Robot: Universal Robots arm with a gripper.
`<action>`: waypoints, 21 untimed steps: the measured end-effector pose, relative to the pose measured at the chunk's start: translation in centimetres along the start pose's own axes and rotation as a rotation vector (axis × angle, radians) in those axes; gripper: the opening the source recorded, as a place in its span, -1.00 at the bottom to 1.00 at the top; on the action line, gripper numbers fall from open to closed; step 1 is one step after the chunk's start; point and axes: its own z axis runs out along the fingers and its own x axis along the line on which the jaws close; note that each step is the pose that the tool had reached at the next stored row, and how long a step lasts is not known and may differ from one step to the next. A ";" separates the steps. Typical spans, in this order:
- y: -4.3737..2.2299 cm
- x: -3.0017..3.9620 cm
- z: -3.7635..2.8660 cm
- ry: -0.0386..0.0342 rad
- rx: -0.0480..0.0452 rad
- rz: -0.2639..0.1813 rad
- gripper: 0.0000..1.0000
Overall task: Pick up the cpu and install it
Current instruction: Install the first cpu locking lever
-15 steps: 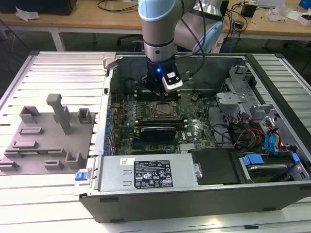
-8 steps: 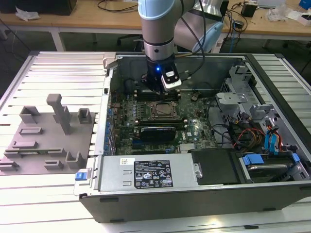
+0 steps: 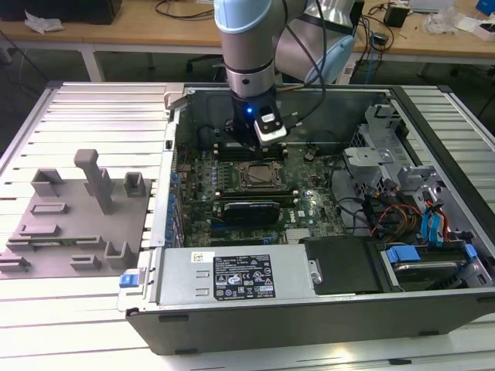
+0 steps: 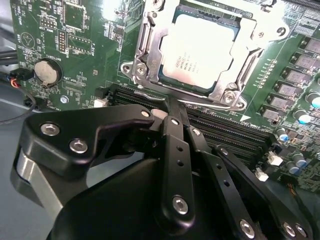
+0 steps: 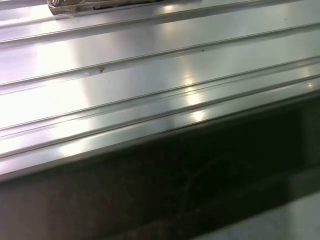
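The cpu (image 4: 197,52), a flat square chip with a pale silver top, lies inside the metal socket frame (image 4: 141,50) on the green motherboard (image 4: 90,30). In the exterior view that socket frame (image 3: 241,184) sits mid-board inside the open computer case. My gripper (image 4: 167,102) hangs just beside the frame's edge, over the memory slots, with its black fingers (image 4: 175,125) drawn together and nothing seen between them. In the exterior view the gripper (image 3: 246,143) is low in the case, just behind the socket.
Grey fixture blocks (image 3: 77,209) stand on the ribbed metal table (image 5: 150,65) at the exterior view's left. The power supply (image 3: 232,274) lines the case's front, and drive cages with cables (image 3: 418,209) fill the exterior view's right. A coin battery (image 4: 46,72) sits on the board.
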 end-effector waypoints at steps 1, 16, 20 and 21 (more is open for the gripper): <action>-0.01 0.06 0.02 -0.0052 -0.0012 0.001 -0.79; -0.13 0.33 0.55 -0.0210 0.0043 0.049 -0.79; -0.14 0.35 0.66 -0.0229 0.0048 0.052 -0.79; -0.14 0.35 0.67 -0.0229 0.0048 0.053 -0.79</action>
